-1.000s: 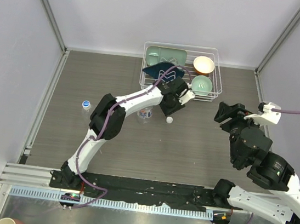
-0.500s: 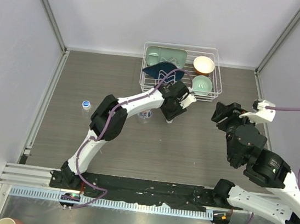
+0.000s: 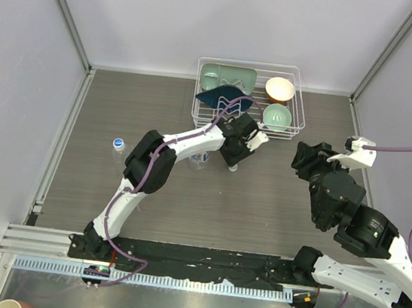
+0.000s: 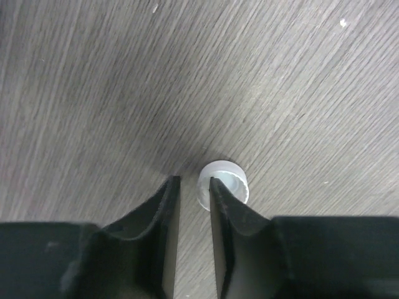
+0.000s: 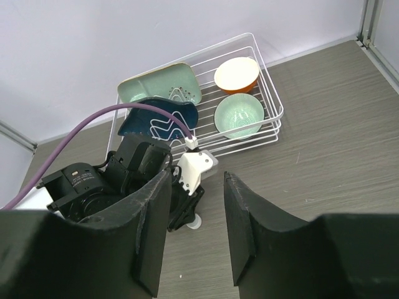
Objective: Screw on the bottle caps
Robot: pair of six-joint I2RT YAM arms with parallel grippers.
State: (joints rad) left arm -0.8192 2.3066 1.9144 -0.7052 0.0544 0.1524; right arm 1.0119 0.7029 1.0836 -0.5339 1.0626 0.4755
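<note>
Left gripper (image 4: 193, 185) jaws narrow and empty at the table (image 4: 299, 93), white cap (image 4: 223, 184) lying just outside one finger, so closing now likely misses or flicks it away.

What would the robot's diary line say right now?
left gripper: down at table, narrowly open, cap's rim between jaws | right gripper: open, empty, off table

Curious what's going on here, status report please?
Left gripper barely open, empty. Bottle cap on table with one finger inside it, its rim between the fingers. Right gripper open, empty. Nothing in the way.
</note>
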